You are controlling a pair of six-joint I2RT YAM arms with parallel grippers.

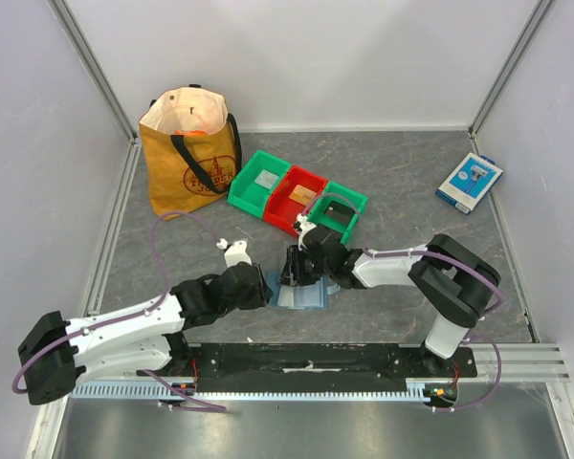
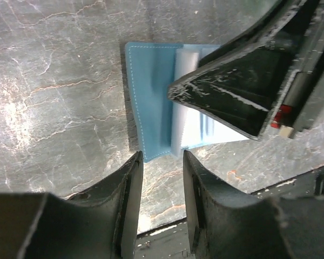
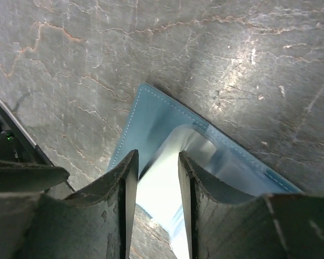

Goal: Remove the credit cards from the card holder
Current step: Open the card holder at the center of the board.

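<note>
The dusty-blue card holder (image 1: 304, 296) lies open on the table between the two arms. In the left wrist view the card holder (image 2: 150, 91) shows its paler inner pockets (image 2: 190, 128). My left gripper (image 2: 163, 161) is open just short of its near edge, with only table between the fingers. My right gripper (image 3: 156, 162) is open and straddles a pale glossy pocket or card (image 3: 161, 189) of the card holder (image 3: 151, 116); I cannot tell which it is. A grey-white card (image 1: 264, 179) lies in a green bin and an orange-tan card (image 1: 298, 194) in the red bin.
Three bins stand in a row behind the holder: green (image 1: 252, 191), red (image 1: 285, 212), green (image 1: 350, 201). A tan tote bag (image 1: 189, 151) stands at the back left. A blue-and-white box (image 1: 469, 182) lies at the back right. The mounting rail (image 1: 306, 361) runs along the near edge.
</note>
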